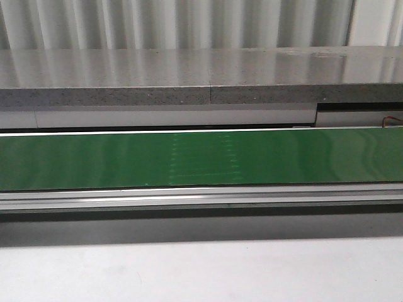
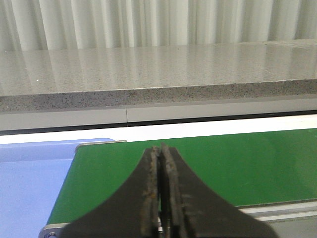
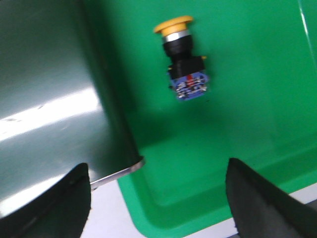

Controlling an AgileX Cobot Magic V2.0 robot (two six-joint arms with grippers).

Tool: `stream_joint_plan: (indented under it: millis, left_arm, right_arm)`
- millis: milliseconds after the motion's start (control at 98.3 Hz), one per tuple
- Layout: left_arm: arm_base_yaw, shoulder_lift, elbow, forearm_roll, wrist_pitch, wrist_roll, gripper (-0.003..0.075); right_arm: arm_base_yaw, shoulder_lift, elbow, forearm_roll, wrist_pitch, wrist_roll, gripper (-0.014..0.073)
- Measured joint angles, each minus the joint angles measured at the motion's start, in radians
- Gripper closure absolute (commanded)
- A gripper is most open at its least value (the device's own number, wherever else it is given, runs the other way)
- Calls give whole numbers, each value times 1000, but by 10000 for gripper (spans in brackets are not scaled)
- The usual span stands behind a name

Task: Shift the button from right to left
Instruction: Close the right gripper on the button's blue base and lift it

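Note:
The button (image 3: pixel 181 58), with a yellow-orange cap, black body and blue-and-white block, lies on its side on the floor of a green tray (image 3: pixel 237 124) in the right wrist view. My right gripper (image 3: pixel 157 193) is open and empty above the tray's near corner, short of the button. My left gripper (image 2: pixel 159 163) is shut and empty, held over the end of the green belt (image 2: pixel 247 163). Neither gripper nor the button shows in the front view, which shows only the belt (image 1: pixel 189 157).
A blue tray (image 2: pixel 29 183) lies at the belt's end beside my left gripper. A dark glossy metal panel (image 3: pixel 49 99) borders the green tray. A grey stone shelf (image 1: pixel 189 75) runs behind the belt. A white table (image 1: pixel 189 277) lies in front.

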Motion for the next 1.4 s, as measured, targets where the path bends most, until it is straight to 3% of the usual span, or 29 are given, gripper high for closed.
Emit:
stream_joint_plan:
  millis: [265, 794, 865, 987, 1089, 1404]
  left_arm:
    - [0, 0, 0, 0, 0, 0, 741]
    - [0, 0, 0, 0, 0, 0, 741]
    - [0, 0, 0, 0, 0, 0, 741]
    - [0, 0, 0, 0, 0, 0, 741]
    - [0, 0, 0, 0, 0, 0, 741]
    - [0, 0, 0, 0, 0, 0, 741]
  right_arm:
    - [-94, 150, -52, -15, 2, -2, 30]
    - [-96, 415, -109, -21, -104, -168, 34]
    - [-96, 431, -109, -21, -126, -173, 93]
    - [-96, 448, -109, -21, -153, -179, 337]
    - [-96, 450, -109, -21, -166, -181, 475]
    - [-96, 404, -158, -5, -124, -181, 501]
